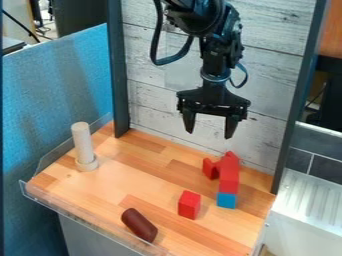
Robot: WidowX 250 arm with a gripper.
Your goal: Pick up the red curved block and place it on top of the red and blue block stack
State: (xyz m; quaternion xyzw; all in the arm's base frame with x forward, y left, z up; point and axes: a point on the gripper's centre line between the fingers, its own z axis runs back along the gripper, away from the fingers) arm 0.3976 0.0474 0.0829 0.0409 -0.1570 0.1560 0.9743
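Brown cylinder [139, 225] lies nearest the viewer, on its side near the front edge of the wooden tabletop [153, 165], long axis from 10 o'clock to 4 o'clock. Clock convention: 12 toward the back wall, 6 toward the viewer.

Red block group [229, 180]: long axis runs close to 12–6, its peaked end toward 12 and its squared end toward 6. A shorter red part juts out toward 10 o'clock. Blue cube [226, 201] is at the 6 o'clock end, seen right against the red; whether it sits underneath or merely in front cannot be told.

Position relative to the gripper [210, 134]: the red block group is lower down, at about 5 o'clock from the midpoint of the fingertips, apart from them. Of the two fingers, the one on the 3 o'clock side is the closer to it. Gripper state: released, fingers spread wide and pointing down, nothing between them, hanging above the far part of the tabletop in front of the whitish plank wall [150, 110].

Also noted: separate red block [190, 206] at about 8 o'clock from the red block group; pale upright peg [83, 145] on a round base, well off toward 9 o'clock, near the tabletop's side edge.
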